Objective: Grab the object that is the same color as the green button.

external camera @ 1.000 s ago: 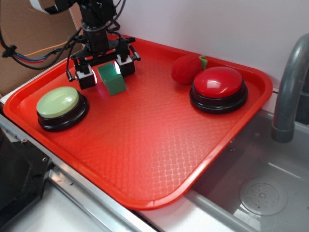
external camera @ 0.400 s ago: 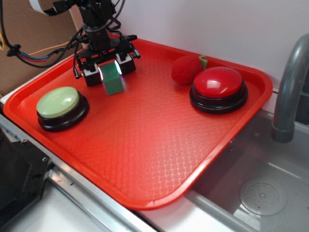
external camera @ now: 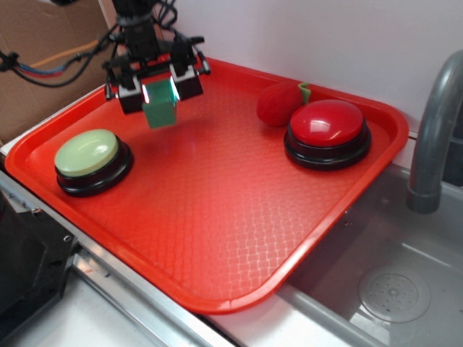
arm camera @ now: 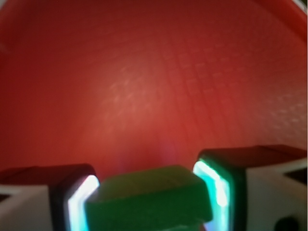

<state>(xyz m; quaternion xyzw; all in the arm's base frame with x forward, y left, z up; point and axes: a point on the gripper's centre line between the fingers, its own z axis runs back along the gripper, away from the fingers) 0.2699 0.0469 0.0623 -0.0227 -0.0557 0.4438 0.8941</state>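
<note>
Two fingers point(external camera: 160, 85) squeeze the little green block point(external camera: 160, 105) from both sides, so they are closed on it. Up close, the block point(arm camera: 150, 199) fills the gap between the fingers point(arm camera: 79, 204), and both pads touch its sides. It hangs in the air over the back left part of the red tray point(external camera: 217, 217), with red tray floor showing below it in the close view.

I think the block is light, since it sits easily in the grip. It looks hard and stiff, with flat sides, so it will not squash. Smooth sides could slip, so the best hold is on two flat faces across from each other, near the middle, like now.

Only the tray holds things. On it sit the green button point(external camera: 87, 154) at the left, the red button point(external camera: 327, 123) at the right, and a red fuzzy ball point(external camera: 281, 103) just behind the red button. Beside the tray is a sink point(external camera: 376, 282) with a grey tap point(external camera: 434, 130).
</note>
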